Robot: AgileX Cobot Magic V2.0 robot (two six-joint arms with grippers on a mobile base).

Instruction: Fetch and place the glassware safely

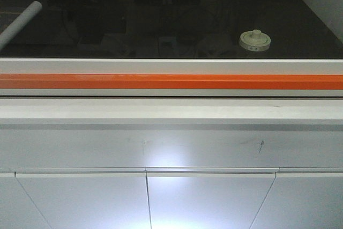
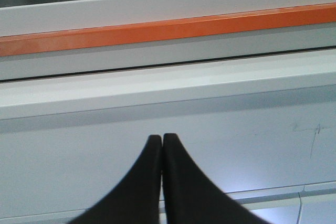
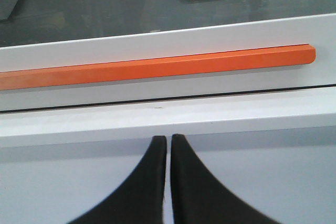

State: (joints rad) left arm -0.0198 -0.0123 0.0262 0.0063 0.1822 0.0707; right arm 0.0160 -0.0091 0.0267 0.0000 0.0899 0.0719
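The white cabinet (image 1: 171, 148) fills the lower part of the front view, with an orange bar (image 1: 171, 81) running along its upper edge. Behind that lies a dark glossy top (image 1: 161, 14). A white roll (image 1: 19, 22) lies at its far left. A flat (image 1: 255, 40), round cream disc with a knob on top lies toward the right, near the front edge and well apart from the roll.

The disc looks light, but also brittle and slick. The top may sit loose, so I would grip the round body from the sides rather than the knob.

The left gripper (image 2: 161, 137) is pressed closed and empty. The right gripper (image 3: 168, 139) shows a hairline slit and is also empty. Both face the cabinet front below the bar
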